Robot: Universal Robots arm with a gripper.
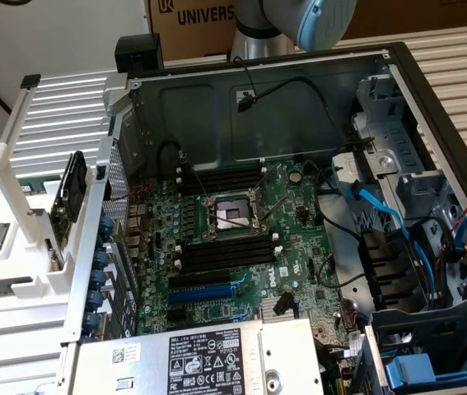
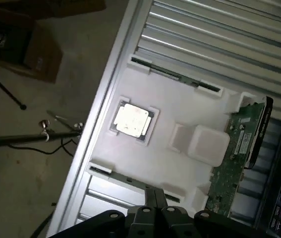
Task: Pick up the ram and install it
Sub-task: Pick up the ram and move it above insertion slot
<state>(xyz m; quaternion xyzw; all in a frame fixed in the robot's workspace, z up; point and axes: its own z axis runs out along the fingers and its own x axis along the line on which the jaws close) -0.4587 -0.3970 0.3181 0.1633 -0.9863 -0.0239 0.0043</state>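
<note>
The ram [image 2: 235, 151] is a thin green board with dark chips, standing on its long edge in a white holder block [image 2: 180, 163]. In the exterior view the ram [image 1: 70, 196] stands on that white holder [image 1: 19, 247], at the left outside the open computer case. My gripper [image 2: 155, 197] hangs well above the holder with its two fingers pressed together and nothing between them; it is apart from the ram. Part of the arm [image 1: 299, 20] shows at the top, behind the case. Long black memory slots [image 1: 225, 251] lie bare on the motherboard beside the processor socket [image 1: 229, 216].
A square processor chip [image 2: 133, 120] lies in a recess of the white holder. The case's metal side wall [image 1: 93, 247] stands between holder and motherboard. A blue expansion slot [image 1: 217, 290], a power supply [image 1: 200, 362] and blue cables [image 1: 381, 214] crowd the case.
</note>
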